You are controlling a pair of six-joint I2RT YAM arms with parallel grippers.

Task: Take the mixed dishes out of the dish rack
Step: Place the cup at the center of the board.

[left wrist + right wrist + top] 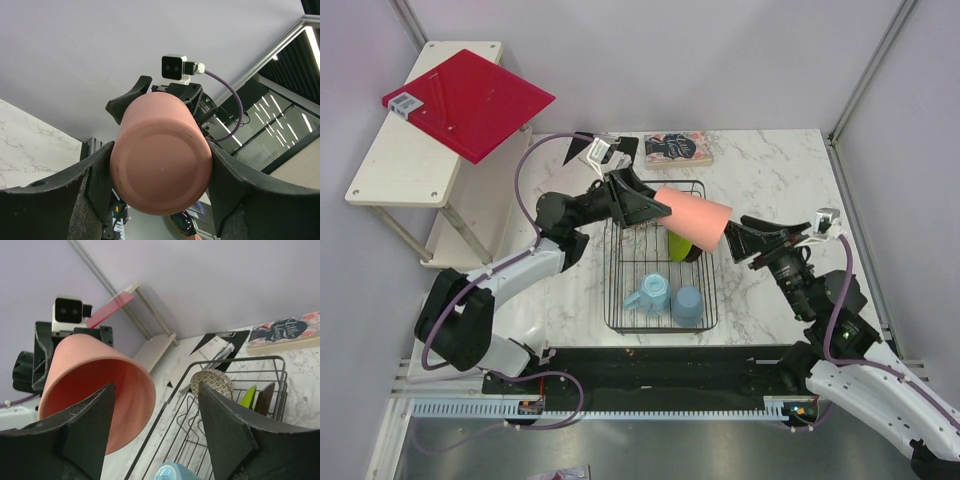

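Handoff trouble looks likely to me: pink cup (692, 218) hangs sideways over the dish rack's (660, 328) 12 o'clock end, with the left gripper (650, 205) clamped on its base from 9 o'clock; right gripper (735, 235) sits wide open at the rim, 3 o'clock side, holding nothing. If left lets go before right closes squarely, the cup probably drops onto the lime green plate (680, 245); a skewed pinch on that tapered wall could squirt it out too.

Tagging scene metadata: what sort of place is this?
Probably a lab robot cell staged as a kitchen counter: bare walls with metal frame posts, a marble-look table, a black wire dish rack holding a light blue mug.
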